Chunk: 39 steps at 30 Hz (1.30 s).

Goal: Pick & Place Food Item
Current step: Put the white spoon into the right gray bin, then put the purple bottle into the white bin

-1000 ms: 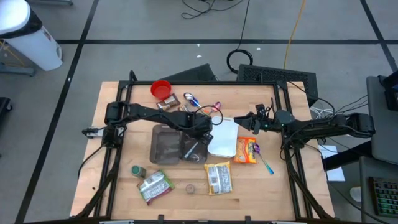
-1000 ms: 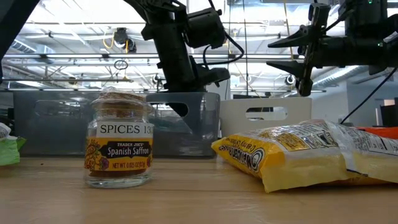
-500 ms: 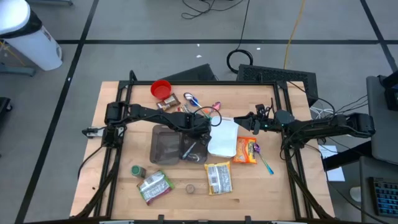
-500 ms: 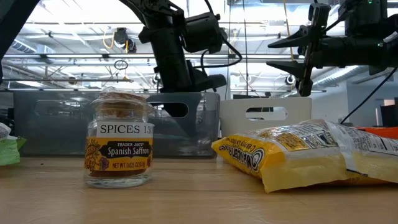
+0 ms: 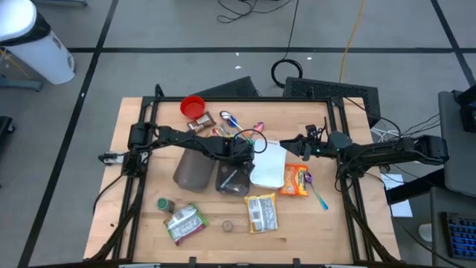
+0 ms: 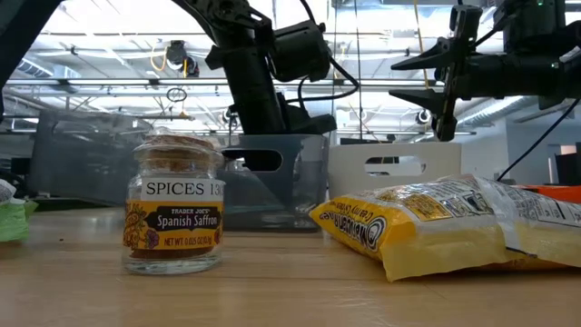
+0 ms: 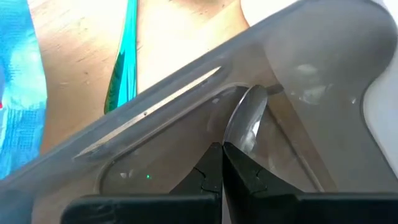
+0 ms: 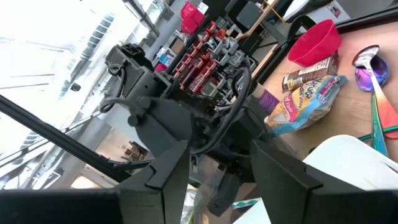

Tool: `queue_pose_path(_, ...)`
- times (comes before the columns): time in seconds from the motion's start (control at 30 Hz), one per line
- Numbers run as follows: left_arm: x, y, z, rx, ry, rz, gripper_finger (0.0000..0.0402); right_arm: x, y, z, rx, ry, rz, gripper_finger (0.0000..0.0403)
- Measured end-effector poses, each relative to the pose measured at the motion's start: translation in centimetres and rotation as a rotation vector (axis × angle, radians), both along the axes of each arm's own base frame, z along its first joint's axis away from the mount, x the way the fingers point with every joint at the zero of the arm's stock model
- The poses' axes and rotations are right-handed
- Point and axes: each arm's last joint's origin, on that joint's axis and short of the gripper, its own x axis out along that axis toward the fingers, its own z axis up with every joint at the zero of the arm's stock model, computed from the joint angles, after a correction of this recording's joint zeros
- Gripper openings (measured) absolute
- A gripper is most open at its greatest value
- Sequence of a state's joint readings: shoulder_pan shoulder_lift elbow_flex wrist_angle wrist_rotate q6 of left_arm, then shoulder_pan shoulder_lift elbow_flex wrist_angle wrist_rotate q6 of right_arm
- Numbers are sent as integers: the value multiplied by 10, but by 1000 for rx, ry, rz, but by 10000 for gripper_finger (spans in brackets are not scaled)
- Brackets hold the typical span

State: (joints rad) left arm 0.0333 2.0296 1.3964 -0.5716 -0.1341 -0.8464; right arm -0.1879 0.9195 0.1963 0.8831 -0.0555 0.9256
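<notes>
**Fingers pinched on a metal spoon in the grey bin**

Fingers (image 7: 239,180) of the left gripper (image 5: 239,156) are closed together on a metal spoon inside the grey translucent bin (image 5: 195,168), the two dark tips meeting with the spoon between them in the left wrist view. The spoon (image 7: 245,118) reaches into the bin just past the tips. The bin sits near the table's middle, with another grey bin tipped up on its left; its long axis runs roughly from the back of the table to the front. A white bin (image 5: 268,165) touches it on the right.

The right gripper (image 5: 304,149) hangs in the air above the white bin's right edge, its fingers spread apart and holding nothing.

An orange snack bag (image 5: 294,179) lies just right of the white bin. A yellow packet (image 5: 261,213) lies nearer the front edge, beside a saffron jar (image 6: 173,214) and a green packet (image 5: 185,222). A red bowl (image 5: 193,106) stands at the back of the wooden table (image 5: 134,231).
</notes>
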Motion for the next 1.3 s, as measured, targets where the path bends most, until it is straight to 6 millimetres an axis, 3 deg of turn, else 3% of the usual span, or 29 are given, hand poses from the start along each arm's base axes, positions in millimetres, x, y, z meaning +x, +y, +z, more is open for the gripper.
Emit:
queue_pose_path(0.57, 0, -2, -1, -21, 3, -2, 15, 0, 0, -1, 3, 5, 0, 164)
queue_pose_path(1.0, -1, -3, 1, -87, -9, 21, 147, 0, 0, -1, -1, 6, 1, 164)
queue_pose_path(1.3, -3, 0, 16, -91, -43, 31, 172, 0, 0, -2, 2, 25, 1, 164)
